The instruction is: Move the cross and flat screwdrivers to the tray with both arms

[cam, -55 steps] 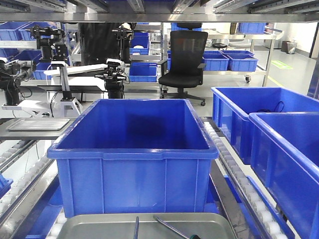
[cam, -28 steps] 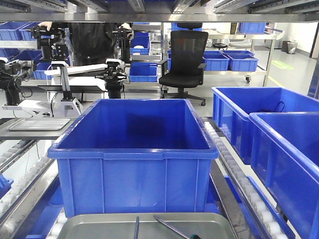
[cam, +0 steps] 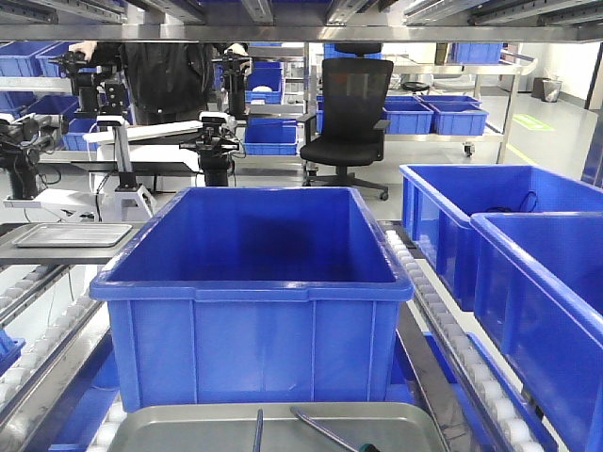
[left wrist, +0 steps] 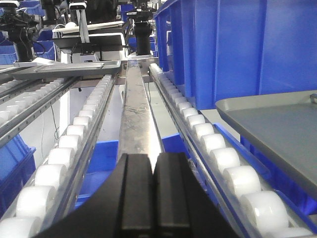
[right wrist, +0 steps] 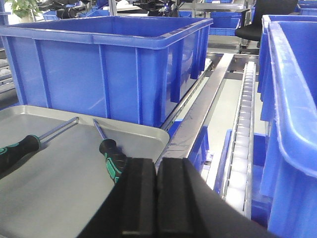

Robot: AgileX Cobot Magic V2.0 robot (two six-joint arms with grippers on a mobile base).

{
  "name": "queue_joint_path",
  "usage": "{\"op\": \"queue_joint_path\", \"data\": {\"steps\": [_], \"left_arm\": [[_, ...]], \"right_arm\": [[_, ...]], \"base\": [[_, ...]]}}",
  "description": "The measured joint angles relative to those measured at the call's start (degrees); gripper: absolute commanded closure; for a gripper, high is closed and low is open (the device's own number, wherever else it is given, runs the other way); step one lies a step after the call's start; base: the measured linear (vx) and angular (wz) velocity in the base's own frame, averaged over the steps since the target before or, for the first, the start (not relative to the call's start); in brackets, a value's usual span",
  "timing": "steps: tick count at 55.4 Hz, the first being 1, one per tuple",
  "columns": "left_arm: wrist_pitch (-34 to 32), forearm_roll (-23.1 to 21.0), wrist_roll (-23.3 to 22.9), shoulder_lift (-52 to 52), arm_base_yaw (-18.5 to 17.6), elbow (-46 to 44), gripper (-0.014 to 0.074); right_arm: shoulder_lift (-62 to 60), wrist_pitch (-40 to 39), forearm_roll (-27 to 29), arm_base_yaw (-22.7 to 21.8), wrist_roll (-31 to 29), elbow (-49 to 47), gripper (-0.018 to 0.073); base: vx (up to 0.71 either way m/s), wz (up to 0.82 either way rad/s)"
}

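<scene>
My left gripper (left wrist: 153, 198) has its two black fingers pressed together with nothing between them, and it hangs over the roller conveyor (left wrist: 79, 131), looking down the steel rail between the two roller lanes. My right gripper (right wrist: 157, 198) is likewise pinched together and empty, sitting just off the right edge of the tray (right wrist: 74, 173).

From the right wrist I see both screwdrivers lying flat inside that grey tray. One screwdriver (right wrist: 111, 153) lies near the tray's right edge, its black and green handle toward me and its thin shaft pointing at the far rim. The other screwdriver (right wrist: 22, 146) lies toward the tray's left side, handle near me, shaft angled to the far rim. They sit apart, not touching.

From the front view the tray (cam: 170, 428) sits at the near edge of the line, with both shafts showing on it. Directly behind it stands a big blue crate (cam: 254, 282), and two more blue crates (cam: 528, 254) fill the right side.
</scene>
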Motion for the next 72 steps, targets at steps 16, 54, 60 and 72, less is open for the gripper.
{"op": "queue_joint_path", "data": {"steps": [16, 54, 60, 72], "left_arm": [[0.00, 0.00, -0.05, 0.00, 0.00, 0.00, 0.0594], [0.00, 0.00, -0.05, 0.00, 0.00, 0.00, 0.0594], [0.00, 0.00, -0.05, 0.00, 0.00, 0.00, 0.0594], [0.04, 0.00, -0.05, 0.00, 0.00, 0.00, 0.0594]], "right_arm": [[0.00, 0.00, 0.00, 0.00, 0.00, 0.00, 0.0567], [-2.46, -32.94, 18.68, -11.01, -13.23, 26.18, 0.0567], [-6.31, -32.95, 17.46, -20.96, -13.29, 26.18, 0.0567], [-15.56, -33.02, 16.98, -32.26, -13.29, 26.18, 0.0567]], "base": [[0.00, 0.00], [0.00, 0.00], [0.00, 0.00], [0.00, 0.00]]}}
